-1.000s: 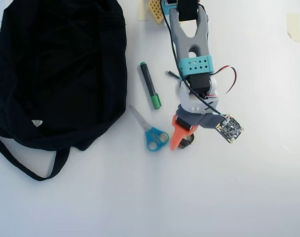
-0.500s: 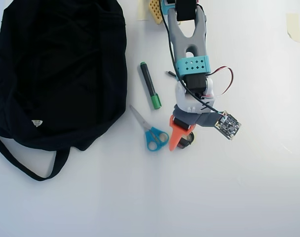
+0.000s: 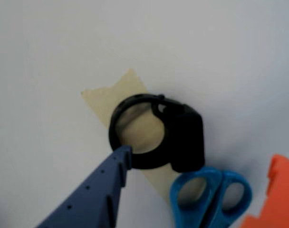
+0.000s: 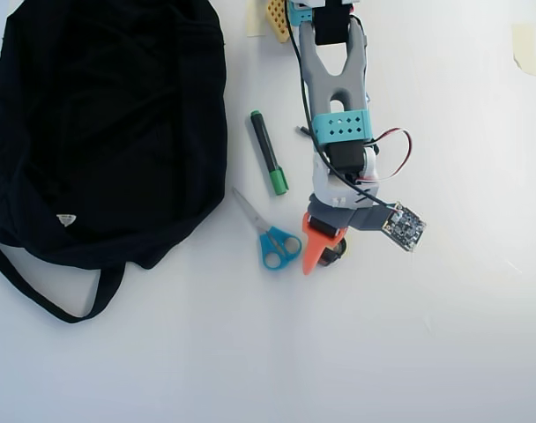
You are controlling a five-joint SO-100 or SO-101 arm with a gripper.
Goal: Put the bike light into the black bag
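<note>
My pincer point(image 3: 197, 187) hangs over the bike light point(image 3: 158, 135), fingers apart: the blue finger's point(image 3: 94, 194) tip hovers above the light's ring strap, the orange finger point(image 3: 273, 199) stands clear on the other side. The light lies on the white surface point(image 4: 427, 335) over a strip of tan tape point(image 3: 104, 97), just beside the blue-handled scissors point(image 4: 270, 236). From above, the black bag point(image 4: 100, 132) sits well apart beyond the scissors, a green-capped marker point(image 4: 267, 152) between bag and arm.
</note>
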